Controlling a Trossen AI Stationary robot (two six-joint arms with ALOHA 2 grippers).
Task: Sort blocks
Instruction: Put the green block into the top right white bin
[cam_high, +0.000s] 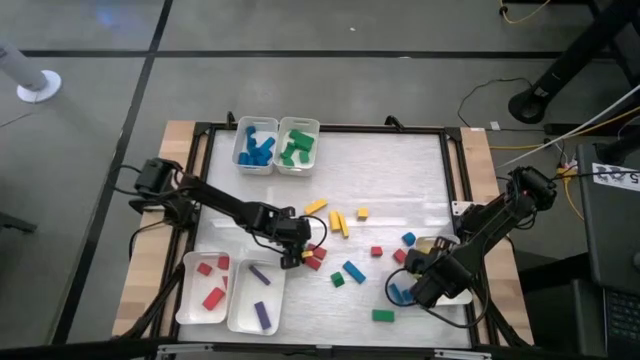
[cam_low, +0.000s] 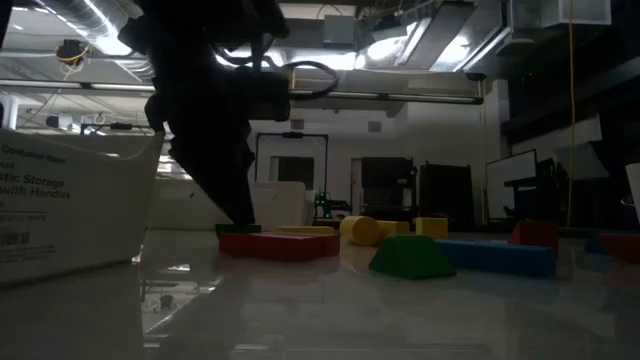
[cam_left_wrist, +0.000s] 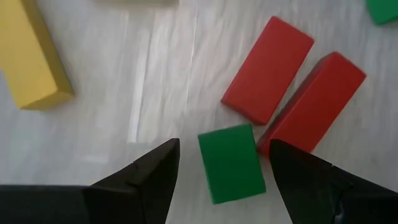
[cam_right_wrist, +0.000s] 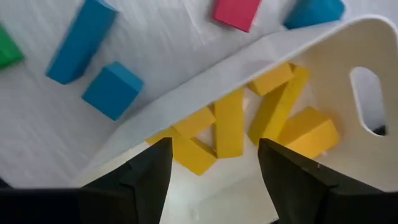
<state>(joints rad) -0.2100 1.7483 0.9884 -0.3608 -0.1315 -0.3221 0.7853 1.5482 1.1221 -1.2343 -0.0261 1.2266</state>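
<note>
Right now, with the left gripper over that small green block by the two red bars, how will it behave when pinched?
The small green block looks solid and flat-faced, so it should stay stiff and not roll. It lies flat between the open left gripper fingers, so tipping seems unlikely. Its glossy faces may slip, and a red bar alongside may get nudged.

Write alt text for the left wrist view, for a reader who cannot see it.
The left gripper is open with a small green block between its dark fingers. Two red bars lie side by side on the white table just beyond, and a yellow bar lies apart.
</note>
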